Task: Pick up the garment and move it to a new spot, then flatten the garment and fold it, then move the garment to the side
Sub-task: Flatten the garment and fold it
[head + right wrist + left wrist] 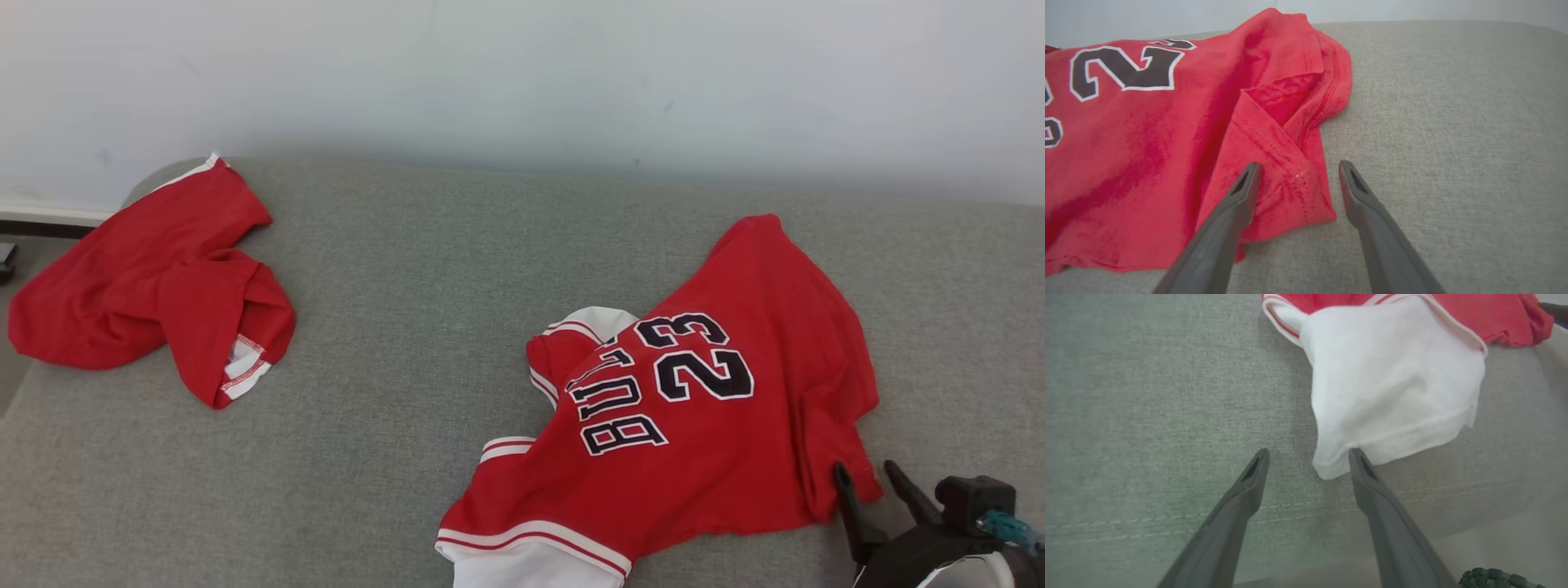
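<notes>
The jersey (pixel 694 408) lies on the right half of the cushion (pixel 392 310), close to my side. Its long axis runs slantwise, from the near left, where a white part (pixel 531 572) reaches the cushion's front, up to a red tip at the far right by the wall (pixel 522 73). The black, white-edged "23" (pixel 702 359) and the letters beside it sit turned sideways to my head camera. The cloth is a soft red knit, rumpled, with white-and-red striped bands at the openings and a folded ridge along its right side.

My right gripper (pixel 865 467) is at the jersey's near right corner, fingers spread wide. In the right wrist view it (pixel 1299 163) straddles that corner: the hem, with its two rows of stitching, lies in the gap, and one finger crosses over the red cloth. Nothing is pinched.

My left gripper (pixel 1309 450) is spread wide as well, holding nothing. In its wrist view the white part (pixel 1392 384) is smooth, matte and roughly square with a stitched hem; its lowest corner sits between my fingers, beside one tip. I cannot tell whether they touch.

The cushion is grey, coarse-woven upholstery with a double seam (pixel 1147 528) along its front. A second garment (pixel 155 286), red with a white striped edge, lies crumpled at the far left, well apart from the jersey.
</notes>
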